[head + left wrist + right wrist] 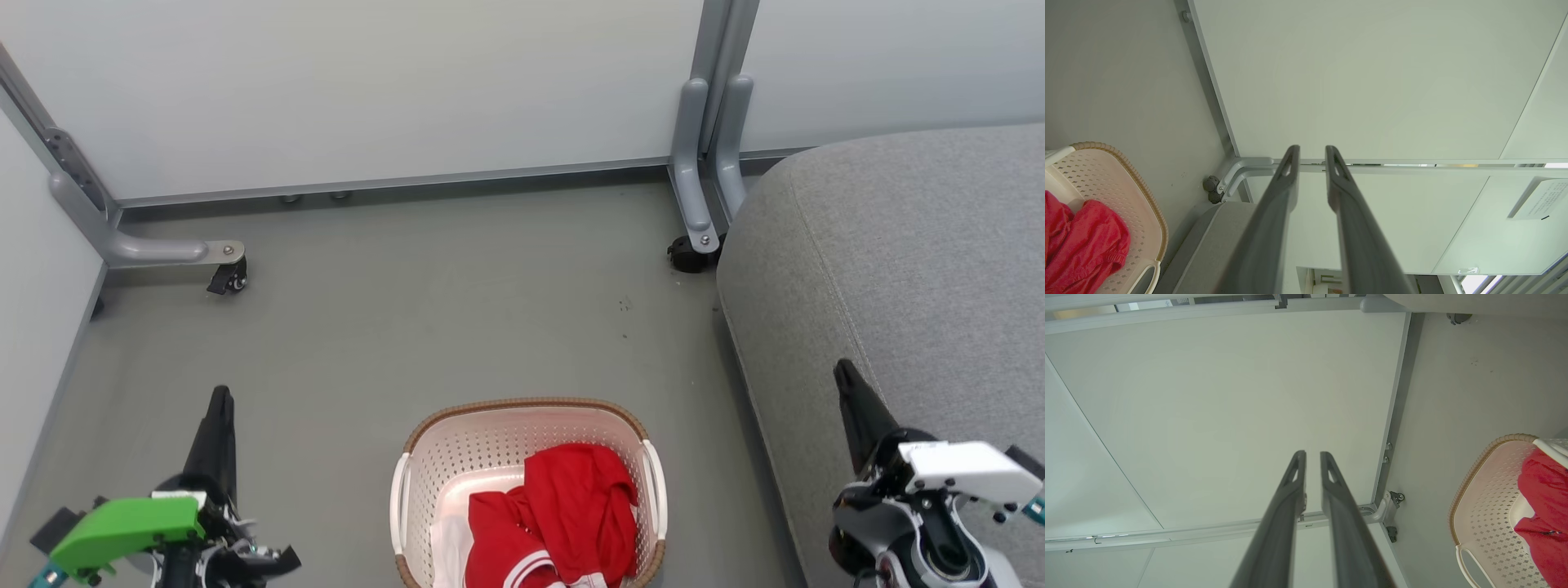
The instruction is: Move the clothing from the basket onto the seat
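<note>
Nearest us, our left end effector (219,408) and right end effector (849,392) hang at the bottom corners, touching and holding nothing; the fingers (1274,212) of each are nearly pressed together with a thin gap. Both red garments, the clothing (563,514), lie heaped in the basket (522,408) on the floor (408,327), beside the seat (898,245). We judge that a narrow pinch could snag both pieces together, or catch the perforated wall and drag the basket.

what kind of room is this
Probably a test space set up like a home corner: pale partition panels on wheeled grey feet, a bare grey floor, a grey seat and a laundry basket.
</note>
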Controlling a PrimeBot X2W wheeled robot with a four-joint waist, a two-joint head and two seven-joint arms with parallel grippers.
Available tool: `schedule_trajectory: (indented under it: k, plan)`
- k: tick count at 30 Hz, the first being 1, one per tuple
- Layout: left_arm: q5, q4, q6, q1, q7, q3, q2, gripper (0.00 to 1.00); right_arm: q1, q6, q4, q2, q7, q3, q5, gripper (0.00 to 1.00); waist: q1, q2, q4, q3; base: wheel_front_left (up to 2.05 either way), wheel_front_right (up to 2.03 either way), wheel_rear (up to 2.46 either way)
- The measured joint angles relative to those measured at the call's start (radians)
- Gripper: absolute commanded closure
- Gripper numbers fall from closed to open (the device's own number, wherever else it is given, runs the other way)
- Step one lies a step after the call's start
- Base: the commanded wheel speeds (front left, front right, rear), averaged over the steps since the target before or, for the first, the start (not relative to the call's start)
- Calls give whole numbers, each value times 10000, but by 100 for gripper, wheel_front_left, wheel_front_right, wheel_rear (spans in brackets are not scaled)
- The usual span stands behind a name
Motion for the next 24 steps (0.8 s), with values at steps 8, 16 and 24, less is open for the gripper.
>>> schedule_trajectory:
  k: [8, 16, 24]
  plan:
    - [407, 257, 0, 352, -221, -155, -65, 0, 359, -6, 205, 75, -201, 182, -290, 0, 0, 0, -2, 0, 0, 0, 0]
    - [2174, -257, 0, 362, -594, -395, -67, 0, 361, -6, -157, 73, -594, 341, -1893, 0, 0, 0, -2, 16, 0, 0, 0]
    - [4013, -696, 226, 389, -949, -842, -65, 0, 440, -4, -462, 65, -947, 709, -3871, 0, 0, 0, 3, 26, 0, 0, 0]
